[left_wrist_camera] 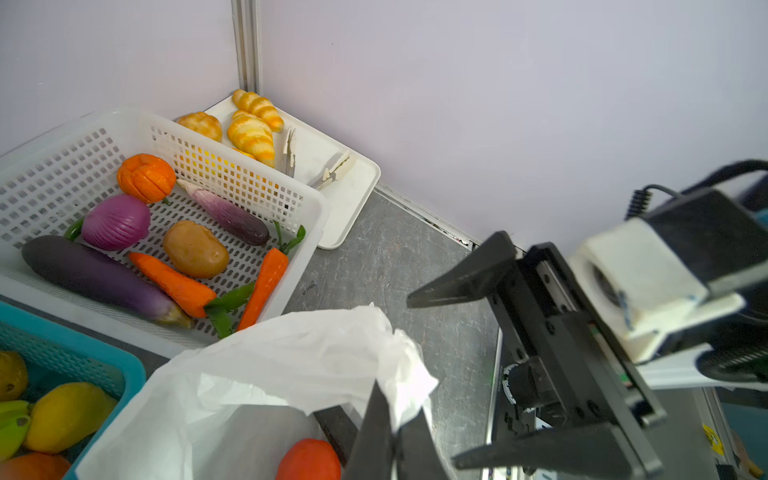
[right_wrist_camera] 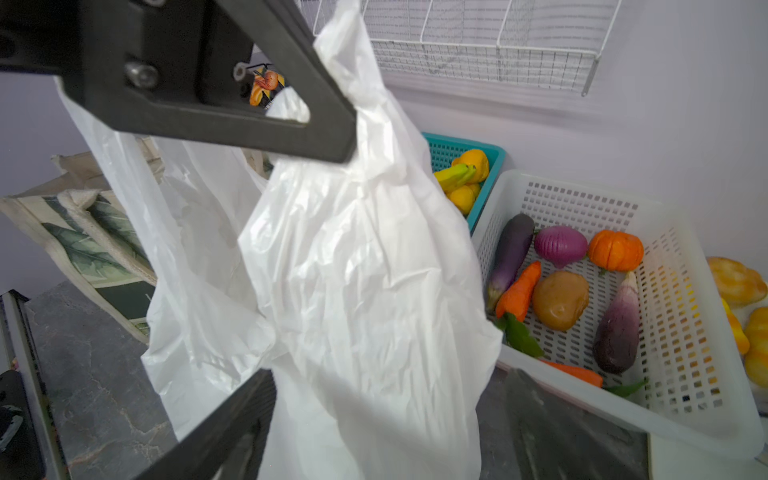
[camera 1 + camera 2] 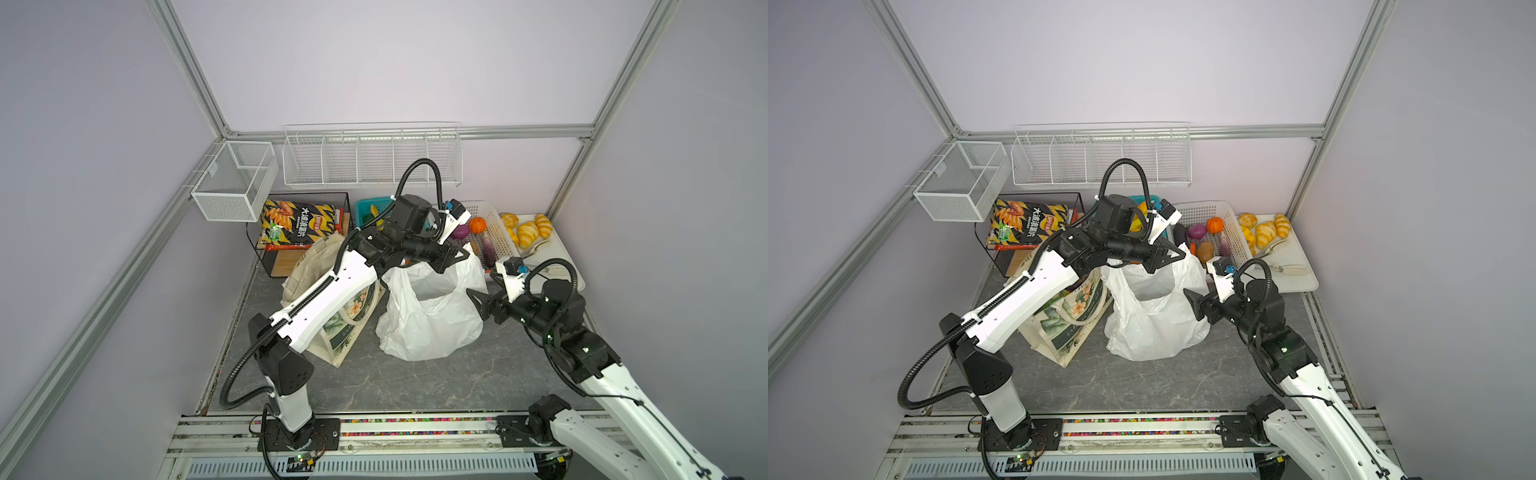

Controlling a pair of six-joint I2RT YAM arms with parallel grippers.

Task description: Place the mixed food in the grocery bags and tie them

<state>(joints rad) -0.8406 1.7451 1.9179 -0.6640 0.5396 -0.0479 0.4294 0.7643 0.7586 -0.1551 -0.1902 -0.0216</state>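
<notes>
Tabletop (image 3: 419,386) of grey marbled finish, seen in both top views, bears everything listed here. White plastic bag (image 3: 432,320) stands upright between the two grippers with its mouth open. One loop handle (image 2: 349,62) is raised and pinched in the left gripper (image 1: 397,419), whose jaws are clenched on the film, as the left wrist view shows. Canvas tote (image 3: 1067,320), cream with green leaf print and a dark band, stands just beside the bag on the side away from the right gripper; its contents cannot be made out. White perforated basket (image 1: 316,212) lies beyond the left gripper, towards the back wall, and holds toy vegetables (image 1: 195,249). White tray (image 1: 353,199) with bread rolls (image 1: 251,137) lies past that basket, farther from both grippers. Teal basket (image 2: 492,160) of yellow fruit (image 2: 473,164) sits beside the white one, behind the left gripper. Right gripper (image 1: 432,380) is released: its jaws stand wide apart with nothing between the tips, just beside the bag's flank; whether a finger touches the film cannot be told. Red tomato (image 1: 309,459) shows close to the left gripper's fingers, at the bag's mouth. Purple onion (image 1: 116,222) lies in the white basket, well apart from both grippers.
</notes>
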